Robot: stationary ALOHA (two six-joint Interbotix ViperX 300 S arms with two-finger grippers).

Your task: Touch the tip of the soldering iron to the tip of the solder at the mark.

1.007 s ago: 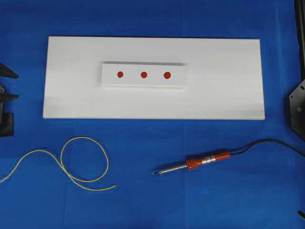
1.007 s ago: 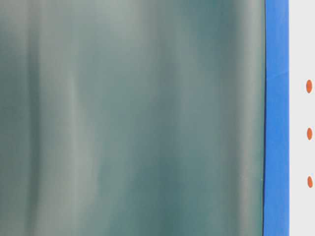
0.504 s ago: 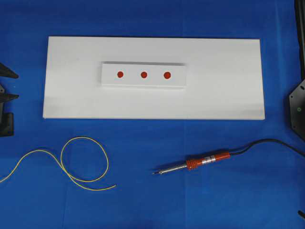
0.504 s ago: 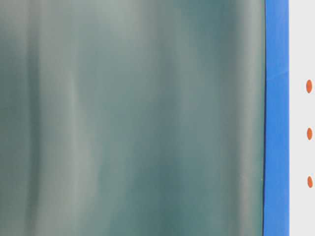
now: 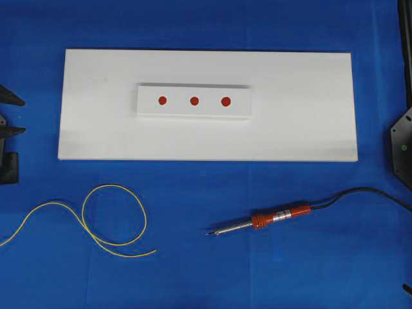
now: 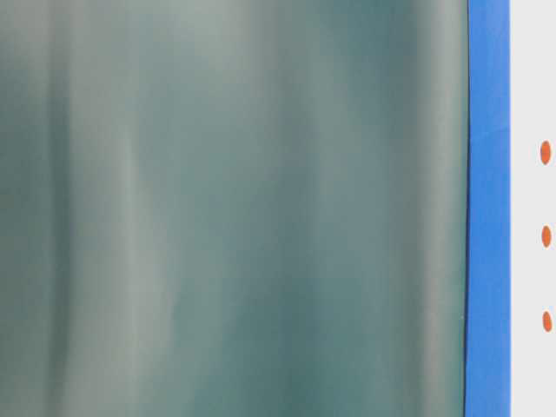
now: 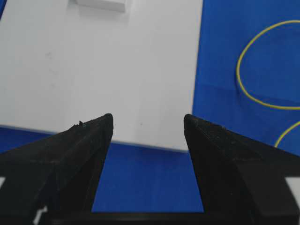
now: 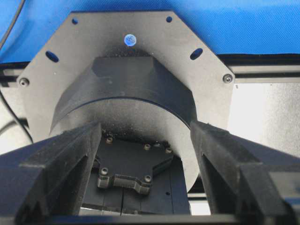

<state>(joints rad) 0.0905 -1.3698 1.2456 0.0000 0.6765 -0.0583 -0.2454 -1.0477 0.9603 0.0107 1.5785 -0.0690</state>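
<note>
The solder (image 5: 116, 219) is a thin yellow wire looped on the blue cloth at the lower left, its free end pointing right. The soldering iron (image 5: 280, 216), with an orange handle, lies at the lower middle with its metal tip pointing left. Neither is held. Three red marks (image 5: 194, 100) sit on a small white block (image 5: 193, 113). My left gripper (image 7: 148, 124) is open and empty at the left edge, beside the board, with the solder (image 7: 248, 89) ahead to its right. My right gripper (image 8: 145, 129) is open and empty, facing its own arm base.
The block rests on a large white board (image 5: 302, 116) across the middle of the blue cloth. The iron's black cord (image 5: 367, 191) runs off to the right. The right arm's black base plate (image 5: 400, 145) is at the right edge. A blurred grey-green surface (image 6: 234, 208) fills the table-level view.
</note>
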